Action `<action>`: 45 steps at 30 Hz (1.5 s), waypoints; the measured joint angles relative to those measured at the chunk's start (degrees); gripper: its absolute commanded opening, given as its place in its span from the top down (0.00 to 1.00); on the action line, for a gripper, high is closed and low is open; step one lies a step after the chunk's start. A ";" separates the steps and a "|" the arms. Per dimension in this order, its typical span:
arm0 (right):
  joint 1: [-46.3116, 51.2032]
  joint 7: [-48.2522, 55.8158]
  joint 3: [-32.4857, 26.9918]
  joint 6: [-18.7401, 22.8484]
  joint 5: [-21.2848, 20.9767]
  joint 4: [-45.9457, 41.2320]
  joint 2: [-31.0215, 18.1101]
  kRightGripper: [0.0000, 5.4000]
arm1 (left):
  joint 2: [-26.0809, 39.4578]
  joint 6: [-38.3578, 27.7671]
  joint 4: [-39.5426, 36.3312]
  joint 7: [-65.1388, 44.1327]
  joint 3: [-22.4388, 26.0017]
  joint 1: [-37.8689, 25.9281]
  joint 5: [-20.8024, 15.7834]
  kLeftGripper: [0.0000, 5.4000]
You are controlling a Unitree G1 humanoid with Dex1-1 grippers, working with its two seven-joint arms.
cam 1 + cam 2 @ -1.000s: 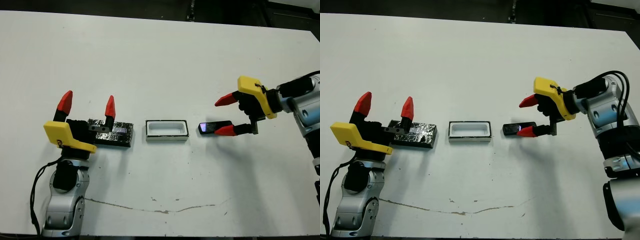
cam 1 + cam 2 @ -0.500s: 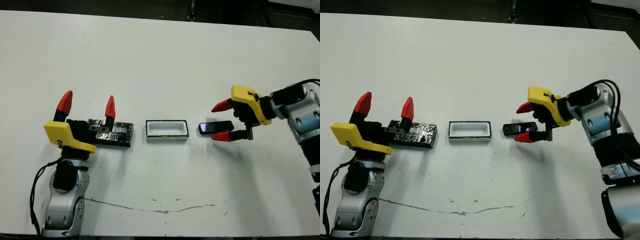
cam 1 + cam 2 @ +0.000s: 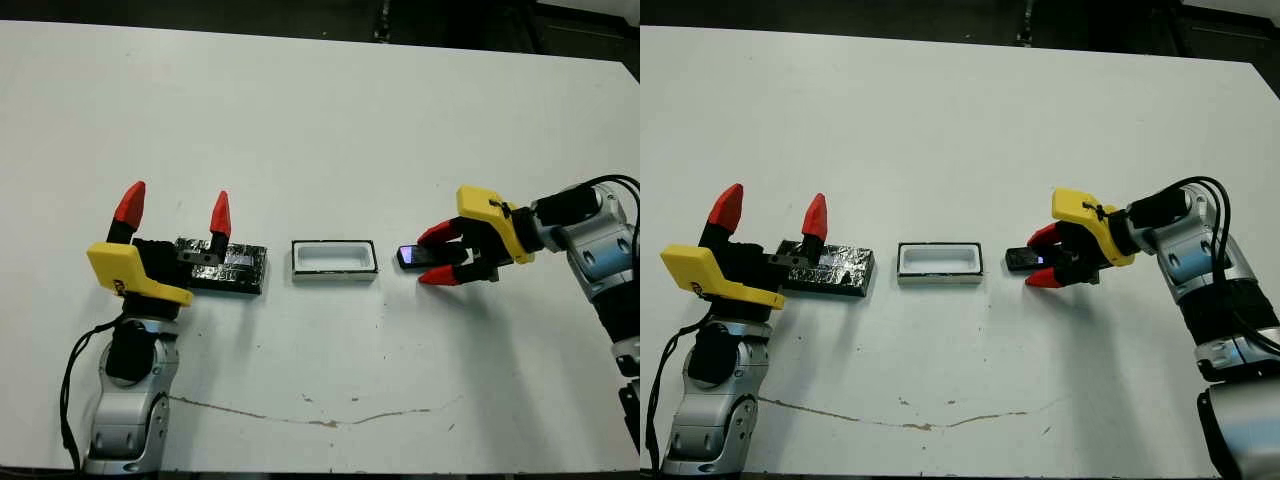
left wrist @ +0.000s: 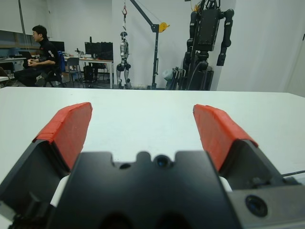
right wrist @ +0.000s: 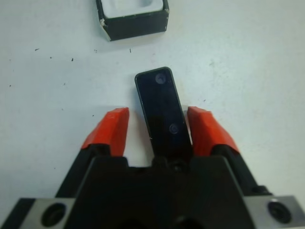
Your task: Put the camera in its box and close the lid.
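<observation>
Toward the near left corner of the white table (image 3: pixel 320 100), the left gripper (image 3: pixel 175 212) is held about level with its red fingertips spread wide and nothing between them; no shift from a second ago is seen there. Just beyond it, partly hidden by the gripper body, the lid (image 3: pixel 228 267) lies flat and untouched. At mid-table, well in from every edge, the box (image 3: pixel 334 259) sits open, white inside and empty. Toward the right edge, the camera (image 5: pixel 163 109) lies flat on the table just beside the box, its glinting end toward it.

The change is at the right gripper (image 3: pixel 436 255): a second ago its fingers were wide apart around the bar, and they are now drawn in to flank it closely. In the right wrist view one finger appears to touch the bar's side while a narrow gap is left at the other, so the grasp is judged nearly closed but not yet firm. A lift can be expected only once both sides are pinched.
</observation>
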 measured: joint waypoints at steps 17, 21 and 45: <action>2.08 -2.23 -0.83 -2.44 1.03 -1.87 0.34 0.69 | 0.00 0.04 -0.01 0.01 -0.01 0.00 -0.02 0.00; 2.54 -3.89 -1.20 -1.73 1.02 -3.81 0.15 0.69 | 0.00 0.25 -0.22 0.03 -0.05 -0.01 0.03 0.00; -4.48 -7.85 -6.65 21.91 14.20 -15.64 4.21 0.69 | 0.01 1.08 -0.83 0.10 -0.12 -0.05 -0.03 0.00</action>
